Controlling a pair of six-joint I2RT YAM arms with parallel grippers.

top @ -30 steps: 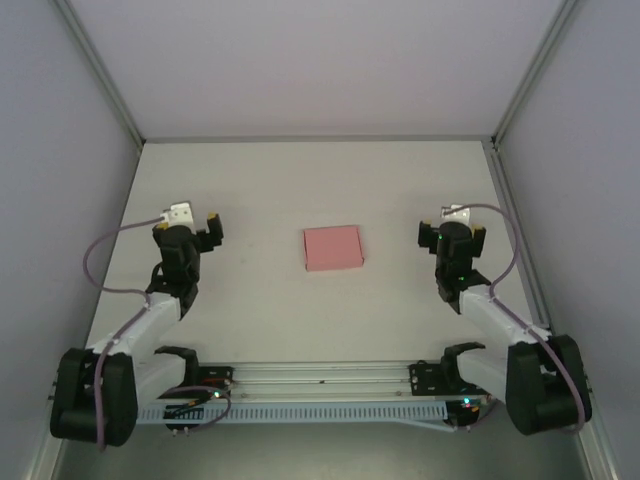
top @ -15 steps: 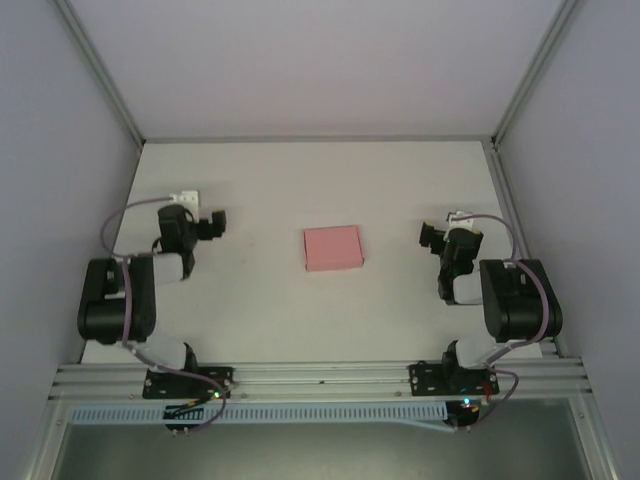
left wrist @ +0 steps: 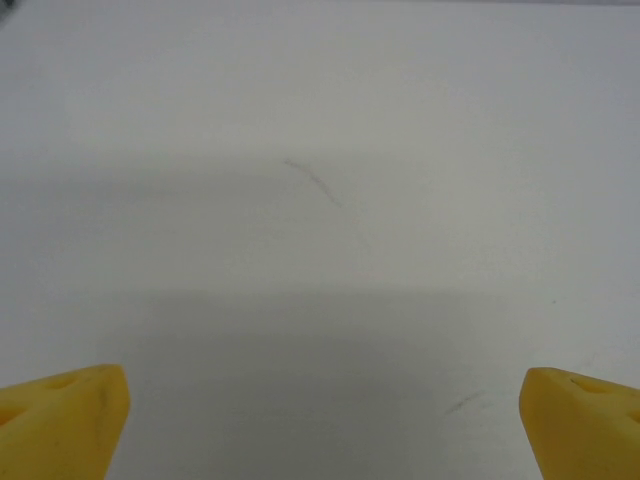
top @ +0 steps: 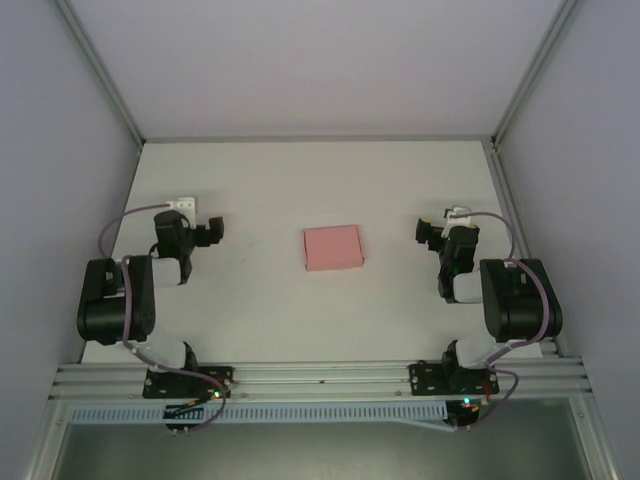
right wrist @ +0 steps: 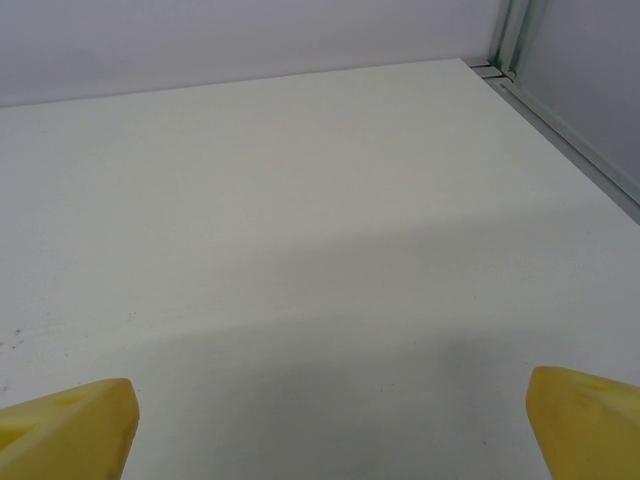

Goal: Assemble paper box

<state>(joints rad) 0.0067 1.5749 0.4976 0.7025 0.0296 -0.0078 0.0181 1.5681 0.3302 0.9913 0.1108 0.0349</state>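
We log the paper box [top: 332, 248] lying at the middle of the table [top: 300, 180], long axis left to right. The left gripper [top: 212, 230] and right gripper [top: 428, 232] flank it, well apart, both spread wide and empty. The right looks slightly nearer.

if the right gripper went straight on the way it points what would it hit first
The right gripper would probably meet the bare table first, short of the back wall; tilt is hard to judge. The paper box lies to its left, outside that line.
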